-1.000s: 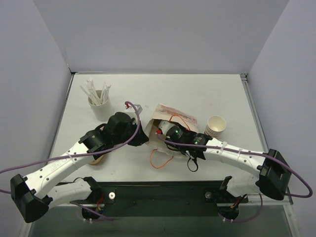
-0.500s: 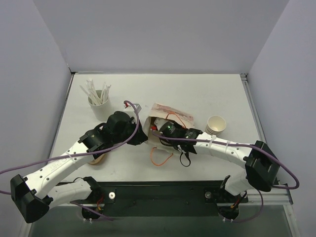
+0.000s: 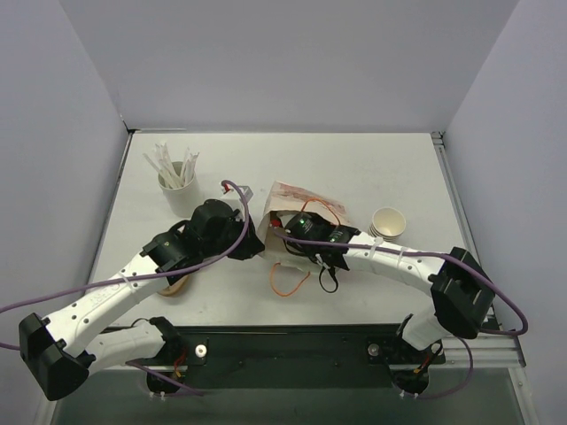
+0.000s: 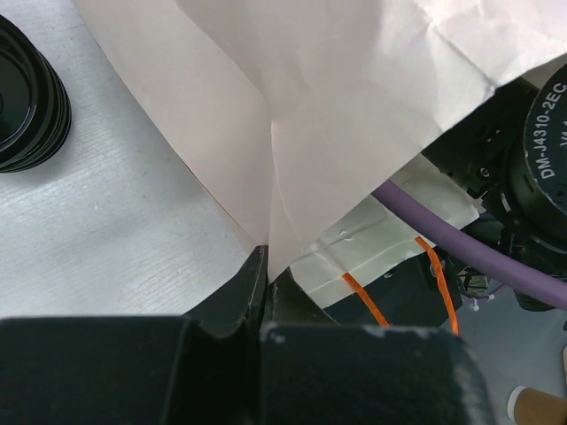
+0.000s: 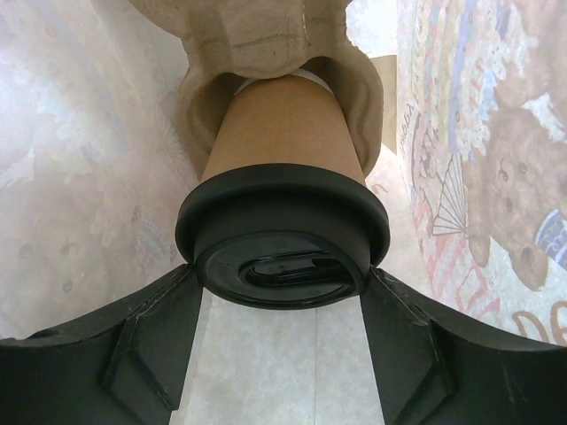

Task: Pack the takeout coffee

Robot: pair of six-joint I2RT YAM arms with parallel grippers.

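The takeout coffee, a brown paper cup (image 5: 282,133) with a black lid (image 5: 282,239), lies inside the white paper bag (image 3: 303,197). Its base sits in a moulded pulp carrier (image 5: 257,35). My right gripper (image 5: 279,301) reaches into the bag, with its fingers against both sides of the lid. In the top view the right gripper (image 3: 288,232) is at the bag's mouth and the cup is hidden. My left gripper (image 4: 266,266) is shut on a fold of the bag's edge (image 4: 354,88); in the top view the left gripper (image 3: 257,243) is at the bag's left side.
A stack of lidless paper cups (image 3: 387,223) stands right of the bag. A white cup of straws (image 3: 175,177) is at the back left. A stack of black lids (image 4: 27,97) lies left of the bag. The bag's orange handle (image 3: 288,282) loops onto the table.
My right arm has pushed further left into the bag with the cup. The bag has shifted slightly left. My left arm has held still.
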